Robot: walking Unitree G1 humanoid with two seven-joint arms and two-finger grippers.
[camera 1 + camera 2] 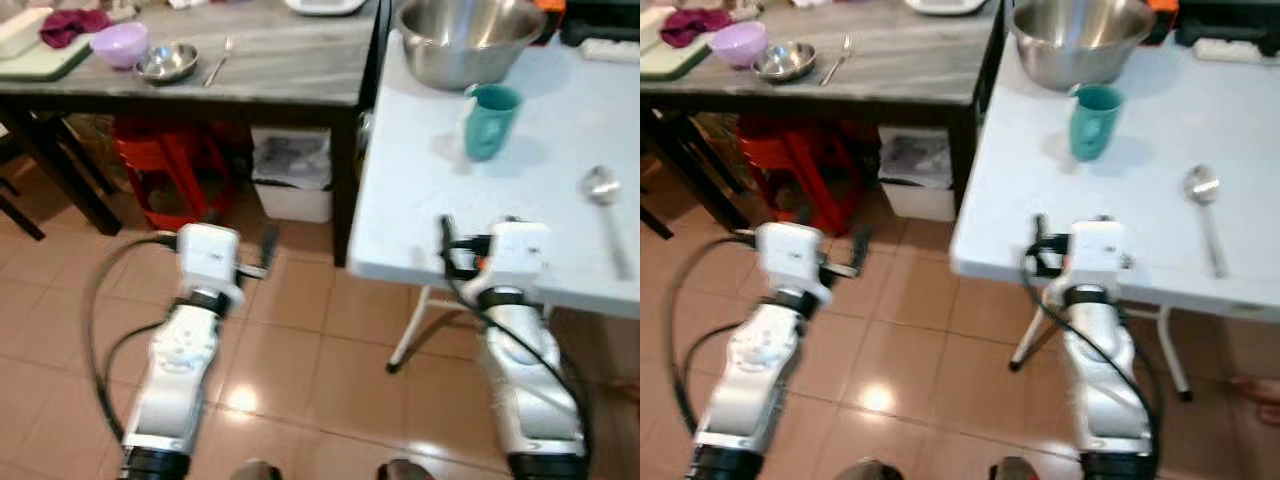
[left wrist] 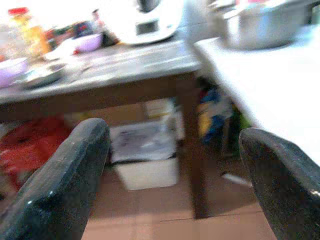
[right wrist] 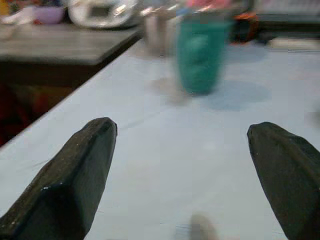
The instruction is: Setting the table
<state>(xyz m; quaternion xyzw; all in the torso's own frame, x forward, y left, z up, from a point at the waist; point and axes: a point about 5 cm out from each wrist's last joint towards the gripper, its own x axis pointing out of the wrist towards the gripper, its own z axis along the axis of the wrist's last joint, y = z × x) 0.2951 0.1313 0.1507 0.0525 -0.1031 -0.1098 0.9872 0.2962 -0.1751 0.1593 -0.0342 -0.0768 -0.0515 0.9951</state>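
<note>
One teal cup (image 1: 491, 120), one spoon (image 1: 603, 186), one steel bowl (image 1: 468, 40) on white table (image 1: 420, 220); both pincers gape wide, empty.

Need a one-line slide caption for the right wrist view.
Right gripper, fingers open, above the white table, facing a teal cup.

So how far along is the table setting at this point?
Partly laid: a teal cup, a spoon and a large steel bowl are on the white table. Nothing is in hand; the left gripper and right gripper are open. A purple bowl, small steel bowl and utensil remain on the grey table.
</note>
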